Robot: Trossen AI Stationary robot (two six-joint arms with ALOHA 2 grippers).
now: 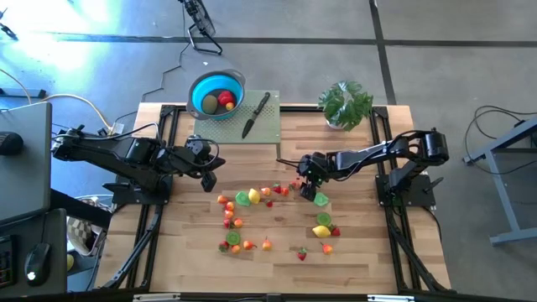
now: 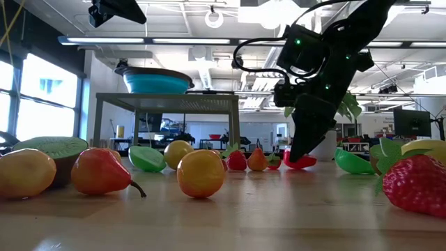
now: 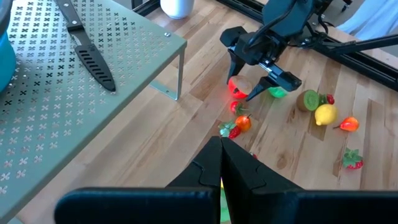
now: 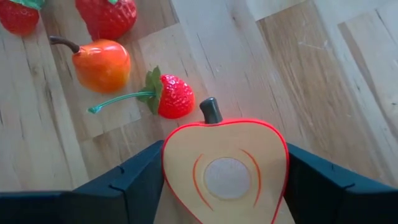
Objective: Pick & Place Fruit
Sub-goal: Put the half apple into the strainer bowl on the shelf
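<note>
Lying between right gripper (image 4: 225, 186) fingers: halved red apple (image 4: 227, 171), cut-face up.

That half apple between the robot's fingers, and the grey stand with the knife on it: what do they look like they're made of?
The half apple looks like moulded plastic: smooth red skin, a flat cream cut face with printed red lines and a grey round patch, possibly a fastener. The stand looks like painted sheet metal, matt grey-green, punched with a regular pattern of small holes, on thin straight legs.

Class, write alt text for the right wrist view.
The right claw straddles a red halved apple, cut face up, on the wooden table. Beyond it lie a small strawberry and an orange pear.
</note>
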